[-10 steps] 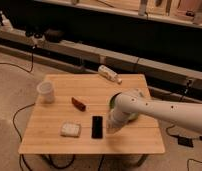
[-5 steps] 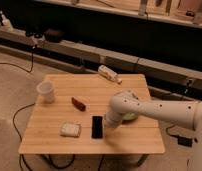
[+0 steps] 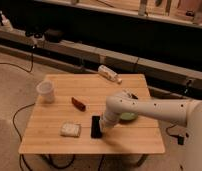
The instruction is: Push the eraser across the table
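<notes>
Claw (image 3: 105, 123) at the end of the white arm, low over the pale-wood plank table (image 3: 139, 139), touching or just beside the right long edge of the flat black rectangular eraser (image 3: 96, 126); open or closed, cannot tell. Eraser lies flat, just camera-left of the claw, toward the table's near edge. Judged light, stiff and low: it should slide readily on smooth wood but may pivot if pushed off-centre. No lifting needed; press mid-way along the long side. Farther left of the claw, a pale square sponge-like pad (image 3: 70, 129); beyond that, a small red-brown oblong (image 3: 78, 103) and a white cup (image 3: 46, 91). Behind the claw, a green dish (image 3: 129, 116).
</notes>
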Robot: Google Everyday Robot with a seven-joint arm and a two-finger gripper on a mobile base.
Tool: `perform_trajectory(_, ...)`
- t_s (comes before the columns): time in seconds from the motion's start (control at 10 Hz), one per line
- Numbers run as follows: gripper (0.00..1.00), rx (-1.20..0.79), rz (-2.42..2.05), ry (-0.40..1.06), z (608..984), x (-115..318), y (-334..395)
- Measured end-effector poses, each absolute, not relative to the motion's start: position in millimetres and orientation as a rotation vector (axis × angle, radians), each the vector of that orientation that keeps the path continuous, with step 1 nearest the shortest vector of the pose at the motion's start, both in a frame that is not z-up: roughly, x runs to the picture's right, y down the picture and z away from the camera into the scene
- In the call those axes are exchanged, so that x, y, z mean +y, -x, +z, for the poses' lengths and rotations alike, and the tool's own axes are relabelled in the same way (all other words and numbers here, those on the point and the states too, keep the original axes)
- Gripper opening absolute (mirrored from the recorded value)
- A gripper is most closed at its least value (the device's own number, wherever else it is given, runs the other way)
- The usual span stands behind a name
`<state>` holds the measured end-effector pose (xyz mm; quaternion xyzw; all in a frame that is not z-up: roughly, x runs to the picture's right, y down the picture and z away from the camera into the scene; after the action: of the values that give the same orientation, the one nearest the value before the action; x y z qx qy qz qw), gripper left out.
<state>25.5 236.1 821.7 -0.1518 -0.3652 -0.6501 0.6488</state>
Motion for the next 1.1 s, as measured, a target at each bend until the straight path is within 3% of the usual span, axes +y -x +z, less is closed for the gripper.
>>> perform_trajectory(1.1, 0.27, -0.763, -1.656, 0.372, 853, 232, 85)
